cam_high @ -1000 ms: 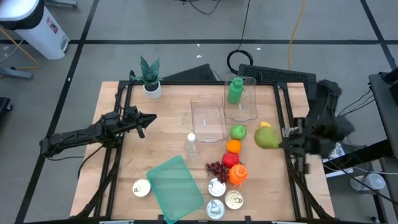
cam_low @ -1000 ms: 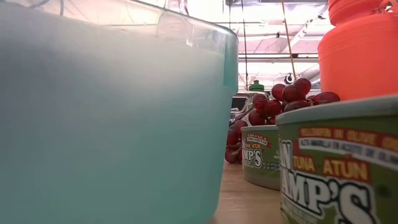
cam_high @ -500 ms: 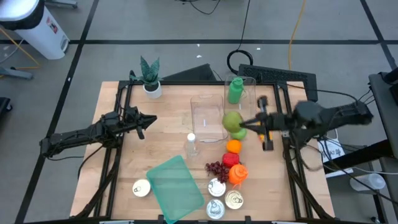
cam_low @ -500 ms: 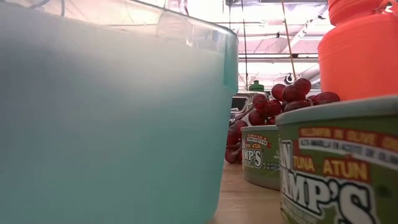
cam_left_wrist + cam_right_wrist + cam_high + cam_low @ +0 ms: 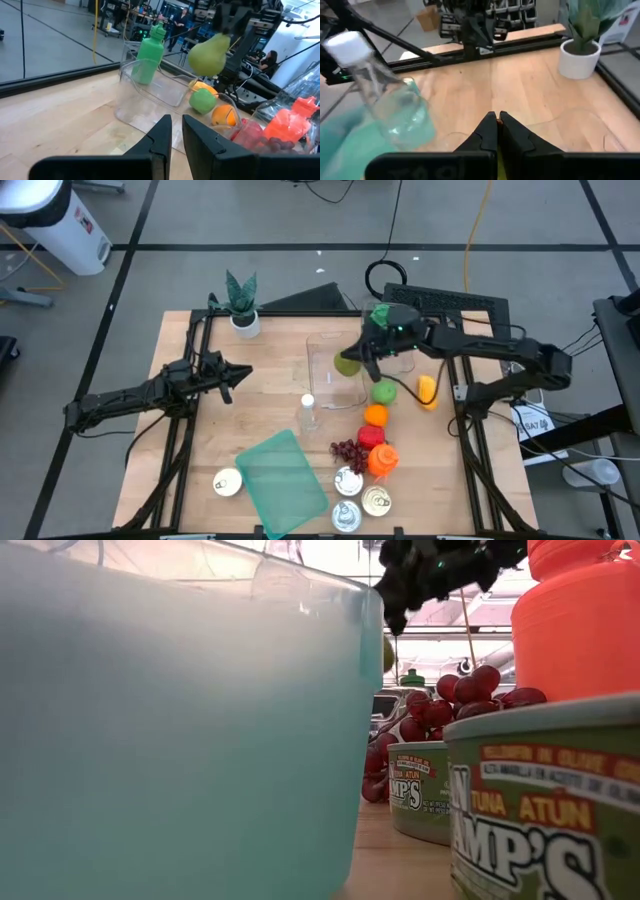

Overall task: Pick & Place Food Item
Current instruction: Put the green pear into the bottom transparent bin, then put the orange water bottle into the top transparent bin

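My right gripper (image 5: 358, 363), fingers pinched on the green pear (image 5: 208, 53), holds it in the air above the clear plastic tub (image 5: 335, 375) at the middle of the wooden table (image 5: 262, 385). My left gripper (image 5: 238, 372), fingers slightly parted and holding nothing, waits over the table's left side, well apart from the tub.

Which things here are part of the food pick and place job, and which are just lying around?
In the job: pear, held by the right claw; clear container below it.

Lying about: green bottle, grapes, tuna cans, potted plant, teal tub.
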